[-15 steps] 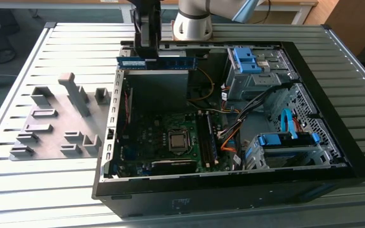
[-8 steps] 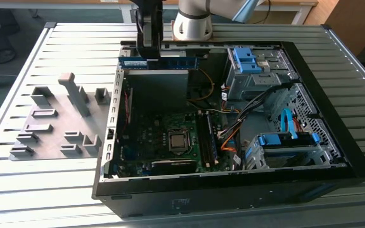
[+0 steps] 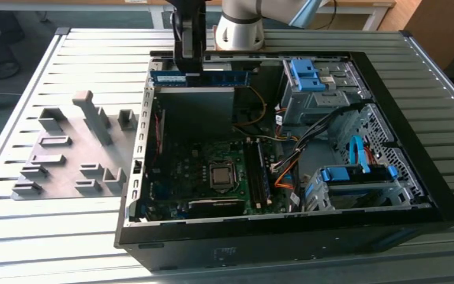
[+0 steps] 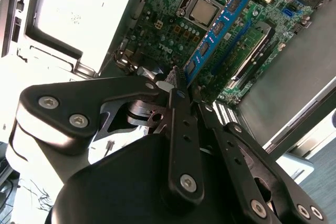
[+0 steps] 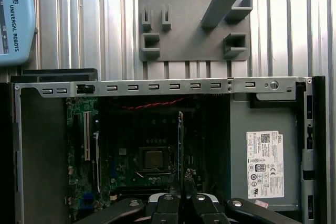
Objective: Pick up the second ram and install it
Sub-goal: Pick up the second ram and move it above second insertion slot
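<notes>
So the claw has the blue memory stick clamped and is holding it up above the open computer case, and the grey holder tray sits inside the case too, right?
Not quite. The claw does hold the blue memory stick above the open computer case, but the grey holder tray is outside it, lying on the slatted table at the exterior view's left, beside the case.

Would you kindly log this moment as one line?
gripper: shut on second ram | ram: held above open computer case | holder tray: beside case
</notes>
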Action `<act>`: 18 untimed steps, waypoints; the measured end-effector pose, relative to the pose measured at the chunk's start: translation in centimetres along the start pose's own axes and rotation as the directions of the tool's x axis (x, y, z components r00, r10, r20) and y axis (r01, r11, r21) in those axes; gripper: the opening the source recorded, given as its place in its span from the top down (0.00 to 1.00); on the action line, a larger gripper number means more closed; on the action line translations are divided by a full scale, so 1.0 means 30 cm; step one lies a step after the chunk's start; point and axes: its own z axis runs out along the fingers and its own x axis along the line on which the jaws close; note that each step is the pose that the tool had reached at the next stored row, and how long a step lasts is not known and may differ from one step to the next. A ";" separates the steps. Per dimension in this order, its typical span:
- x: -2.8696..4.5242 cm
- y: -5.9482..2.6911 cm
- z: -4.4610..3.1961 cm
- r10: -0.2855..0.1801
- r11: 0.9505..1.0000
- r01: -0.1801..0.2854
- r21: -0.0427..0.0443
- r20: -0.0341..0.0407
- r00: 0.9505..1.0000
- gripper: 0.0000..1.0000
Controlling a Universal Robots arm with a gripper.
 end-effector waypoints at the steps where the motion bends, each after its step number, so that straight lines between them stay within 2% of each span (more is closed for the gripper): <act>1: 0.000 -0.001 0.000 0.000 1.000 0.000 0.000 0.000 1.000 0.85; 18: -0.001 -0.025 0.000 0.000 1.000 0.000 0.000 0.000 1.000 0.85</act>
